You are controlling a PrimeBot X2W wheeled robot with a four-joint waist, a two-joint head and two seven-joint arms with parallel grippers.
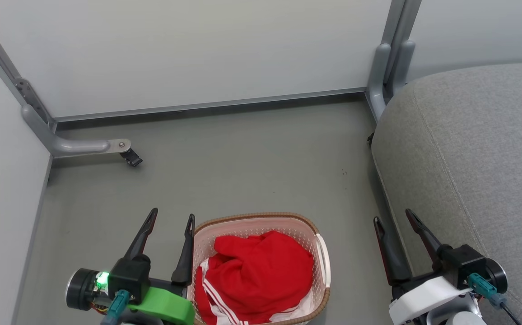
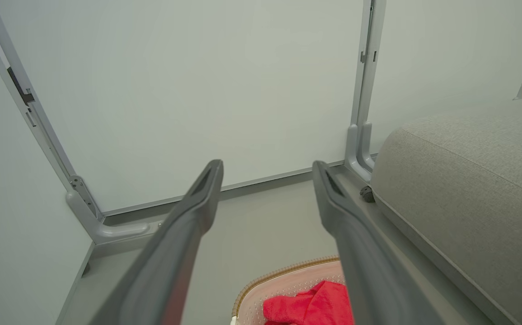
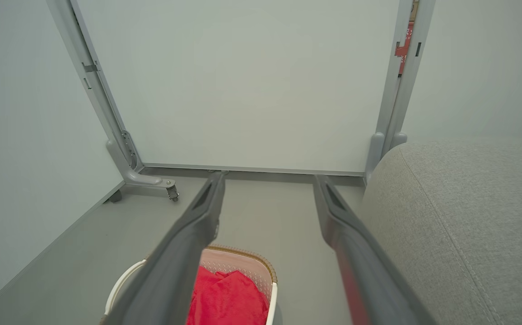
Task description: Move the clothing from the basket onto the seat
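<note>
The basket (image 1: 261, 216) stands on the grey floor (image 1: 252, 167) close in front of the robot, between its two arms. The red clothing (image 1: 261, 271) lies bunched inside it, heaped about level with the brown rim, and white stripes and trim show at the near edge. The left claw (image 1: 173, 215) hangs just beside the basket's left rim with its two dark fingers spread wide and nothing between them; its inner finger is very near the rim, but whether it touches cannot be told. The right claw (image 1: 393, 216) is also fully spread and empty. It sits over the strip of floor between the basket's white handle (image 1: 323, 259) and the seat (image 1: 468, 153), close to the cushion's rounded front edge. The seat fills the right side of the head view, a large grey fabric cushion with a stitched seam running down it, bare of any garment. Pale partition panels (image 1: 198, 54) on grey metal frames close off the space behind and to the left. A curved metal foot (image 1: 85, 146) with a small dark caster (image 1: 131, 158) juts onto the floor well apart from the basket.
</note>
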